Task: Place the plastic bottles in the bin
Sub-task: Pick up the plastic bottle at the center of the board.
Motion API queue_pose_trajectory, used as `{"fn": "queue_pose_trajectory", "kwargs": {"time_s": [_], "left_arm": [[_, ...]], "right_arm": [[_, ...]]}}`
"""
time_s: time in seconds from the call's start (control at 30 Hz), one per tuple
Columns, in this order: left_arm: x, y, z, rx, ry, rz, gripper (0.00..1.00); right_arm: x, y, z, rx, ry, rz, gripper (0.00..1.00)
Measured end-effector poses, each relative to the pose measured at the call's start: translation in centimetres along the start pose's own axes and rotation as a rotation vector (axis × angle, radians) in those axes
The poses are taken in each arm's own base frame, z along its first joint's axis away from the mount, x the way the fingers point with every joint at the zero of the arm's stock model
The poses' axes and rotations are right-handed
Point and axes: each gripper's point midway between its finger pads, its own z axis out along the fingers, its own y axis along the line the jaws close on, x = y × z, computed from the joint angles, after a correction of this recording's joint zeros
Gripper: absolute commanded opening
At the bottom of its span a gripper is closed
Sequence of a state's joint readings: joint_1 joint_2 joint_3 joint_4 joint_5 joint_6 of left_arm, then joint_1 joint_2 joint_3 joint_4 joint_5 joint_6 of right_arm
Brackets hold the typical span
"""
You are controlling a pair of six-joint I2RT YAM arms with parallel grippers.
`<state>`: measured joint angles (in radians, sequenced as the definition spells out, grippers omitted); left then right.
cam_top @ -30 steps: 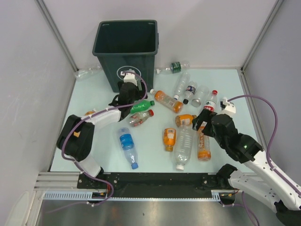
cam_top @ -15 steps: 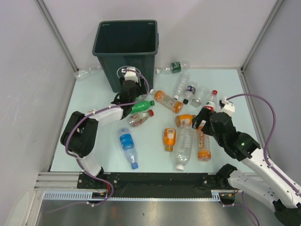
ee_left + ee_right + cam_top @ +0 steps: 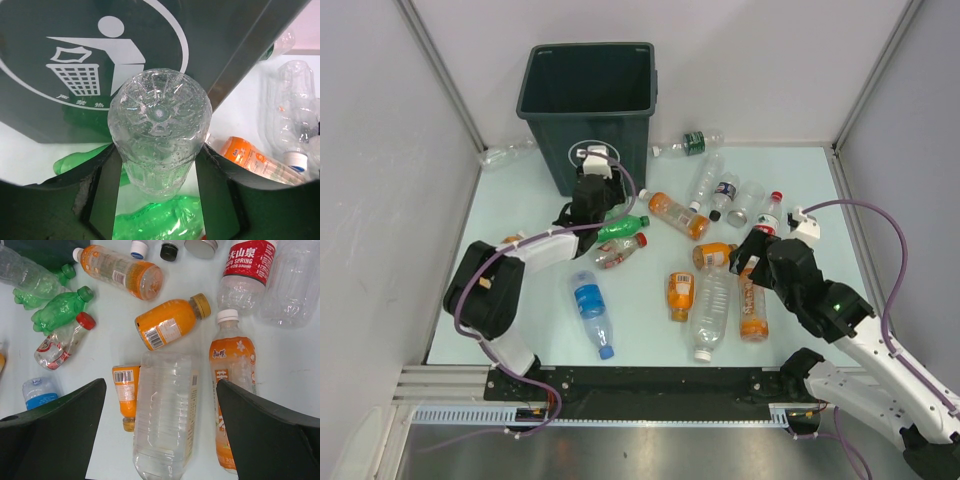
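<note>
The pale flat table (image 3: pixel 520 195) carries everything. The tall dark green-grey plastic bin (image 3: pixel 585 105) stands upright at its far edge, nearer to the far left corner. The white litter sign on the front fills much of the left wrist view.

The left gripper (image 3: pixel 592 195) is just in front of the bin. Its fingers (image 3: pixel 107 185) are partly closed and press on both sides of a clear dimpled plastic bottle (image 3: pixel 159 120), whose bottom faces the wrist camera. A green plastic bottle (image 3: pixel 625 224) lies on the table just beside this gripper.

The right gripper (image 3: pixel 160 385) hangs over the right half of the table. Its fingers are wide apart and hold nothing. Under it lie a big clear plastic bottle (image 3: pixel 162 415) and, just to its right, an orange-labelled plastic bottle with a white cap (image 3: pixel 232 375).

The other plastic bottles lie scattered from the foot of the bin towards the right edge. One clear bottle (image 3: pixel 505 153) lies at the far left corner.
</note>
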<state>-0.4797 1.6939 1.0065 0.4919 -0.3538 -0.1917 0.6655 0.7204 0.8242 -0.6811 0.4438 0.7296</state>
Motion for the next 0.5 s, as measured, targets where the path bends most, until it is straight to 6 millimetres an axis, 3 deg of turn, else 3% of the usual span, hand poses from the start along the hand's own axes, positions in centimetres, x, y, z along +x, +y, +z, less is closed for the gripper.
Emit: {"fn": "queue_pose_trajectory", "kwargs": {"time_s": [0.13,0.5], "left_arm": [[-1.0,-0.2,-1.0,0.026,-0.018,-0.006,0.44],[-6.3,-1.6,-4.3,0.131,-0.12,-0.042,0.43]], "right_arm": [[0.0,-0.1,-0.1,-0.001,-0.001,0.001,0.98],[-0.1,-0.1,-0.4,-0.012,-0.009,0.011,0.97]]}}
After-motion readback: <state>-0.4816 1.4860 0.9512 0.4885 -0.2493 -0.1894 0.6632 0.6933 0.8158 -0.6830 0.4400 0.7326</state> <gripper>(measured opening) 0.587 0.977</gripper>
